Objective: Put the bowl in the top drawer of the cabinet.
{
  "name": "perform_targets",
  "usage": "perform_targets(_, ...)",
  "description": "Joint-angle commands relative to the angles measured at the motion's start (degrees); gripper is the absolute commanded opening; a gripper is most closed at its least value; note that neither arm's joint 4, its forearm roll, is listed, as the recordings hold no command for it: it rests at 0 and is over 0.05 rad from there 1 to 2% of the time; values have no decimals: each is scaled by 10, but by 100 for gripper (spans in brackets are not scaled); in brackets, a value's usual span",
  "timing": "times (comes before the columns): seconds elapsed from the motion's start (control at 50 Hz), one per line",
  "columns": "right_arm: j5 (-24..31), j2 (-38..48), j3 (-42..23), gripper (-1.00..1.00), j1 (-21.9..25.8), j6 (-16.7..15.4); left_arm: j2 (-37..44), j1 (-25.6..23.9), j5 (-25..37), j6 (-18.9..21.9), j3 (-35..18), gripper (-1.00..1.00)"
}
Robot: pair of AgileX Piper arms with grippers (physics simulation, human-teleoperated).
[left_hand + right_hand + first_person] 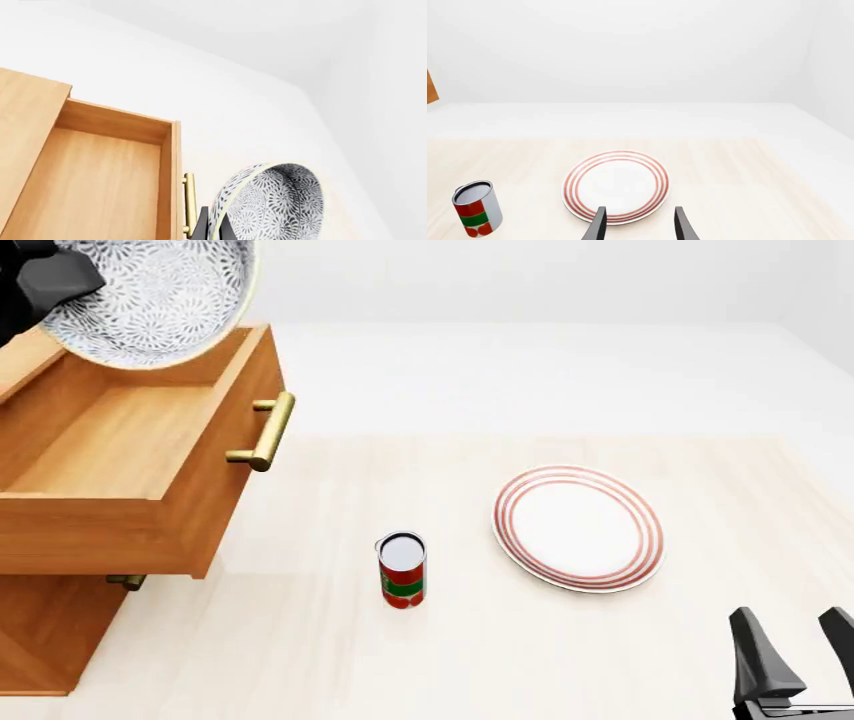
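Your left gripper (212, 227) is pinching the bowl (154, 295) by its rim, tilted on edge, up over the back of the top drawer (127, 445); the drawer's pulled out of the cabinet (47, 635), brass handle (264, 432) facing the table (534, 660). Your right gripper (797, 655) hangs low near the table's front edge with fingers spread, holding nothing; the red-ringed plate (578, 528) lies just ahead of it, and a red-and-green can (402, 570) stands between plate and cabinet.
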Motion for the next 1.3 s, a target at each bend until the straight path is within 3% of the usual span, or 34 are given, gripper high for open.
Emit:
perform_targets(0.02,0,0,0,100,0,-1,-2,43,8,0,2,-100)
perform_targets(0.52,0,0,0,100,0,-1,24,133,-26,-9,32,-100)
perform_targets(1.3,0,0,0,100,0,-1,57,189,-37,-5,60,-100)
